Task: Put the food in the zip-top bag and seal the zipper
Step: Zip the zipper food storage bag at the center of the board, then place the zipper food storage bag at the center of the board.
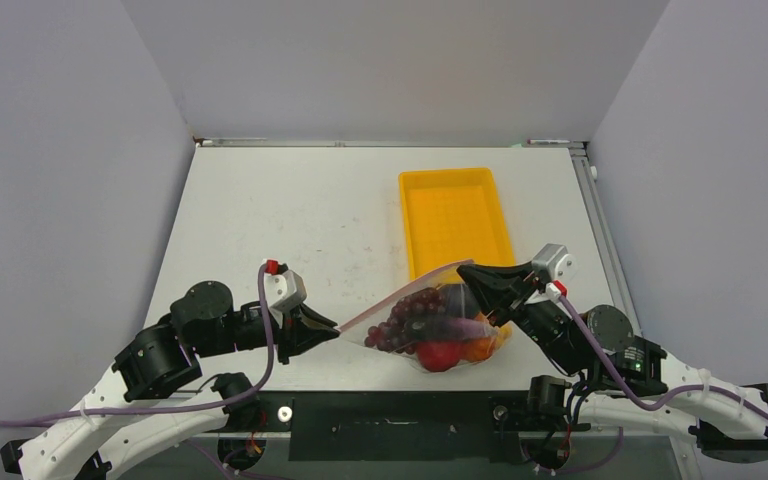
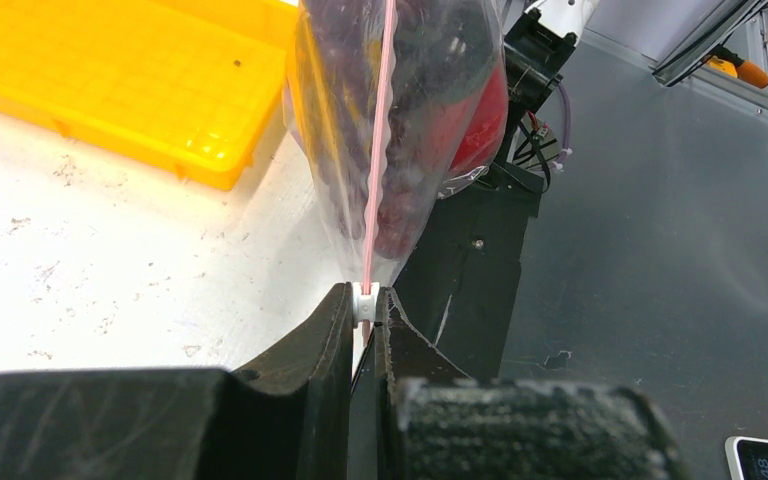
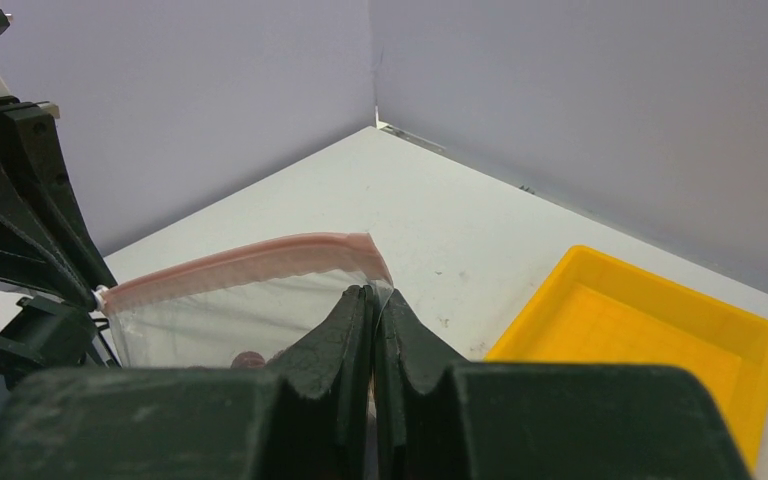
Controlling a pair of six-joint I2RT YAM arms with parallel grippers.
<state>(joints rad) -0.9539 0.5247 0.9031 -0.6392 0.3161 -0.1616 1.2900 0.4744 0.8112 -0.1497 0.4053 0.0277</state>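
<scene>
Grey-walled white desk. Sealing step, seemingly near done: zip-top bag stretched at the near edge, food inside. Left fingers pinched on the zipper end; right fingers clamped on the opposite corner. Next: confirming closure, gentle release. One bag, one yellow tray, one grape bunch, one red piece, one orange piece.

Food in bag at lower centre between left pincer and right pincer, tray behind, on table.

bag top cut off, food indistinct behind plastic, tray partly cropped
</scene>
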